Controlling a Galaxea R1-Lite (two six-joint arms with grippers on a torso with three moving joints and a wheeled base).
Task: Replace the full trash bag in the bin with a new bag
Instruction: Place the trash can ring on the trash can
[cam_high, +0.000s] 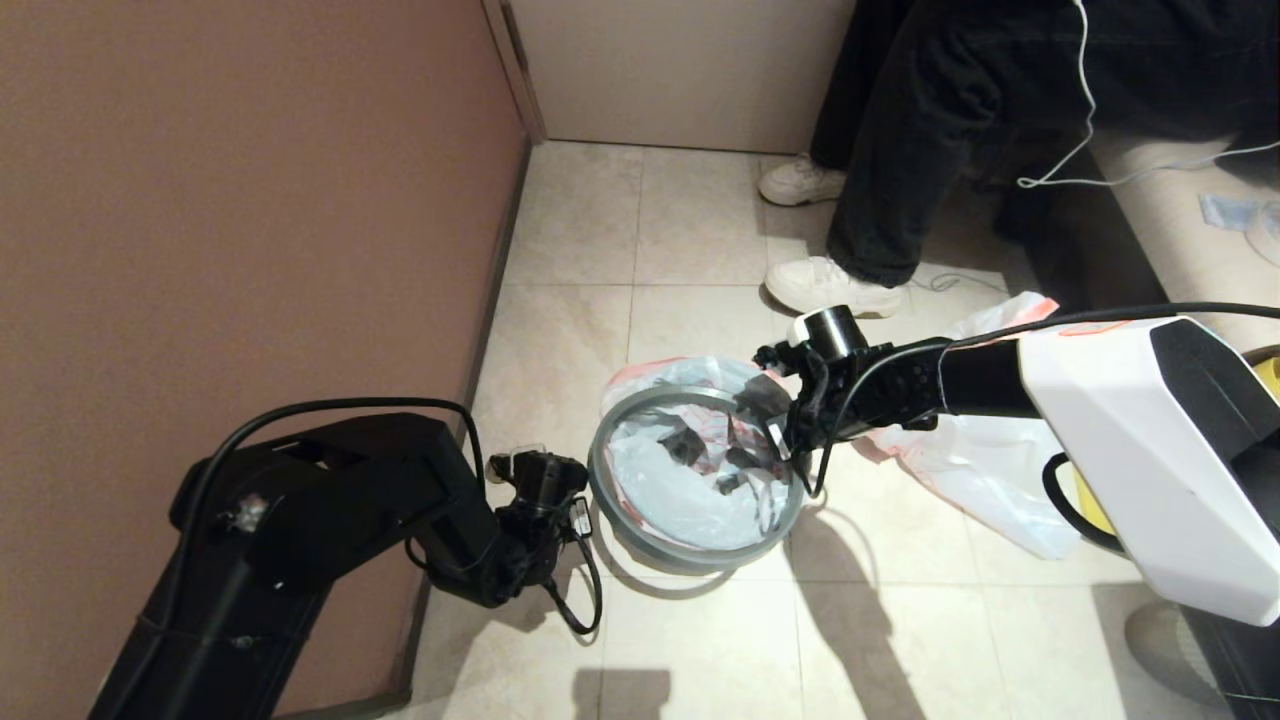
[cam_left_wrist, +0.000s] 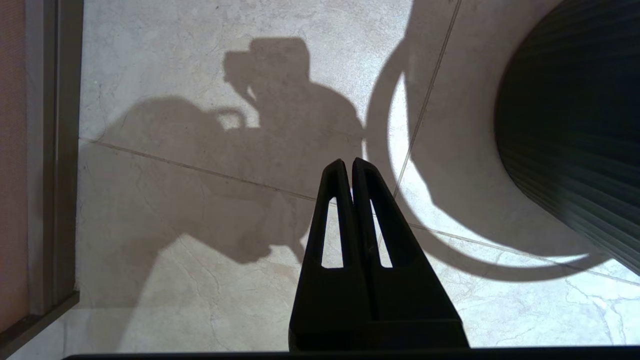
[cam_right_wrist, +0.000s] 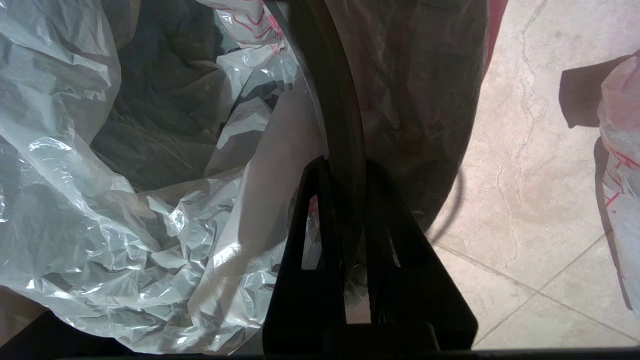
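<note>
Both arms are down: our right gripper (cam_right_wrist: 347, 167) clamps the bin's grey hoop (cam_high: 640, 530) to seat the new bag (cam_right_wrist: 125, 200); our left gripper (cam_left_wrist: 348, 165) idles closed beside it.

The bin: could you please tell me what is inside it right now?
Inside the bin is the new bag, crumpled, held under the grey hoop. The right hand is shut on that hoop. The bin's bottom is covered by plastic.

Crinkled glossy plastic new bag (cam_right_wrist: 125, 210); ribbed black bin (cam_left_wrist: 575, 140); smooth tile floor (cam_left_wrist: 200, 75)
</note>
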